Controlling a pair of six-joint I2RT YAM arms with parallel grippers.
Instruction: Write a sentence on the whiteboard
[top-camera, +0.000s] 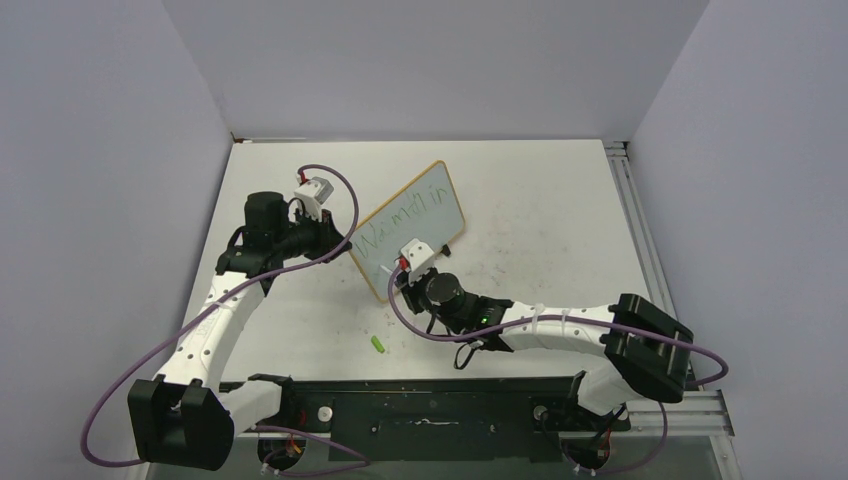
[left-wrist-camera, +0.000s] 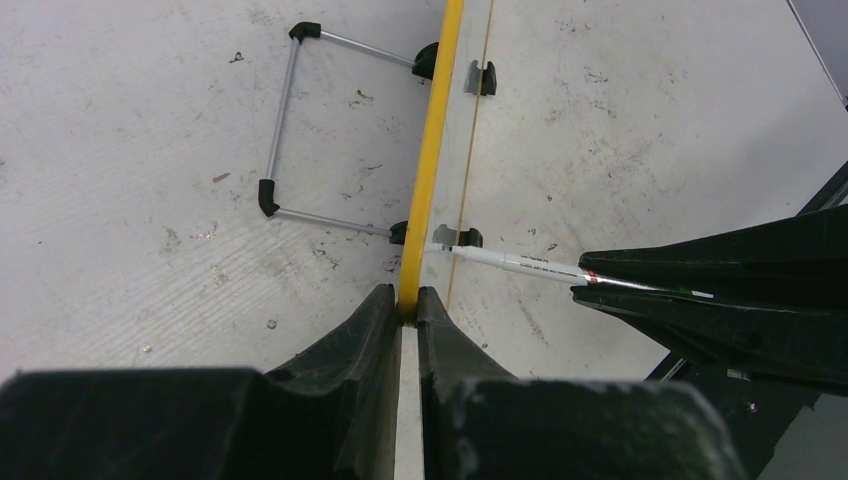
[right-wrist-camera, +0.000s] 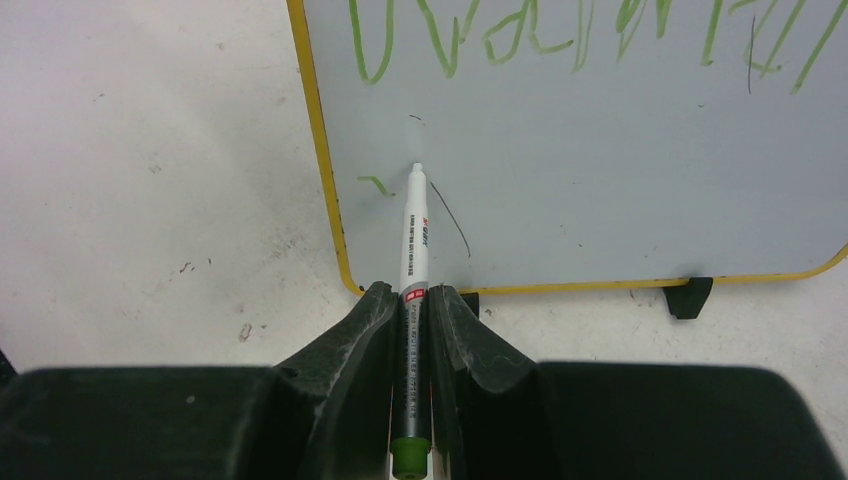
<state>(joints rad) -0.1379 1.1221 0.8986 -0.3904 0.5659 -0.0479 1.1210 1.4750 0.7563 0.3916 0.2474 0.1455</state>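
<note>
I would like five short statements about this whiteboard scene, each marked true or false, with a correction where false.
1. The left hand is shut on the whiteboard's yellow frame. True.
2. The sentence is written in red. False: it is green.
3. The right hand holds a marker pointed at the board. True.
4. A small green object lies on the table, apart from the board. True.
5. The whiteboard lies flat. False: it stands on its black feet.
</note>
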